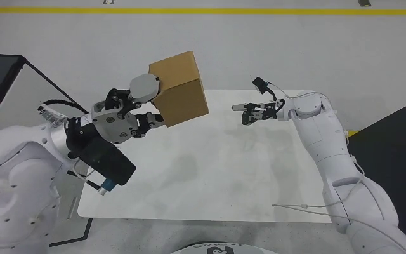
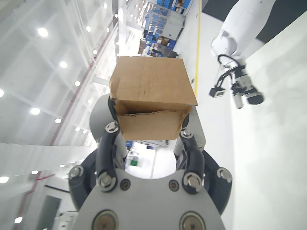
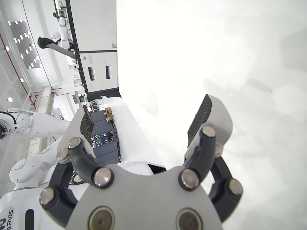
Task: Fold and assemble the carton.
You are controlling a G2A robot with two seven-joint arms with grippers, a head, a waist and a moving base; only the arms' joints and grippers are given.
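Brown carton (image 1: 179, 89) (image 2: 151, 89) is up in the air, squared into a box shape, tilted, hanging over the far left corner of the white bench (image 1: 209, 184). From the left wrist view, the end facing the camera shows one flap folded across with a ragged corrugated edge, and a dark slit gapes between it and the panel above. So that end is not flush.

Left pincer (image 1: 154, 118) (image 2: 150, 120) is clamped on that lower end of the carton, one finger on each side, arm bent and raised off the bench. Right pincer (image 1: 246, 115) (image 3: 146, 118) hovers above the far right part of the bench, well apart from the carton, pointing toward it. Its ribbed pads (image 3: 200, 118) are spread wide with nothing between them.

A thin pale cable (image 1: 304, 206) lies near the bench's front right edge. Beyond the bench, grey floor with a yellow line (image 1: 203, 10) along the far side, and a black frame (image 1: 19, 66) at the left.
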